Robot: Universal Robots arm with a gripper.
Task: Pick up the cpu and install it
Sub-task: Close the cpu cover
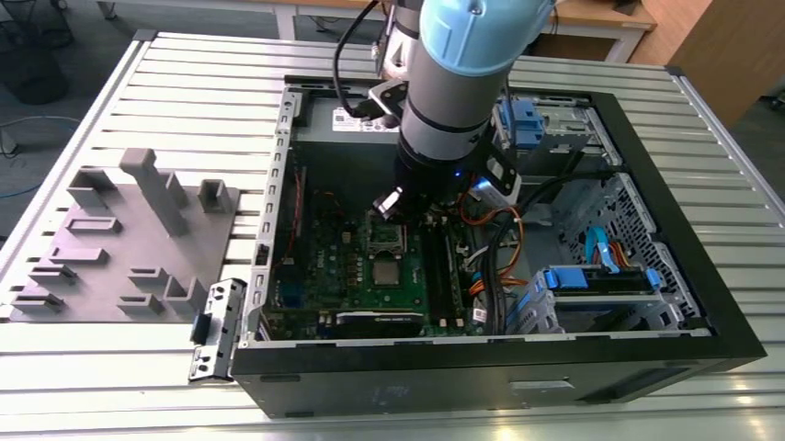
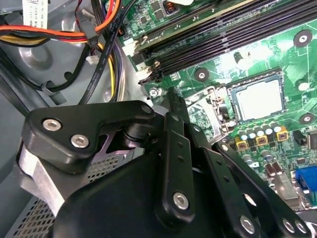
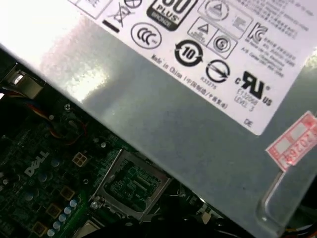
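Observation:
The cpu (image 1: 385, 273) is a silvery-grey square lying flat in the socket on the green motherboard (image 1: 331, 276) inside the open computer case. In the second wrist view the cpu (image 2: 258, 99) sits within the socket's dark rim. The hinged socket frame (image 1: 385, 241) stands raised at the socket's far side, and it appears in the first wrist view as a silver frame (image 3: 130, 186). My gripper (image 1: 395, 211) hangs just above that raised frame, a little beyond the cpu and apart from it. Its black linkage (image 2: 173, 163) takes up the near part of the second wrist view.
The grey power supply (image 3: 198, 99) lies close behind the gripper. Orange and black cables (image 1: 497, 230) run at the exterior view's right of the socket, beside the memory slots (image 2: 223, 34). Blue drive brackets (image 1: 589, 280) sit further right. A grey fixture block (image 1: 123, 239) rests outside the case.

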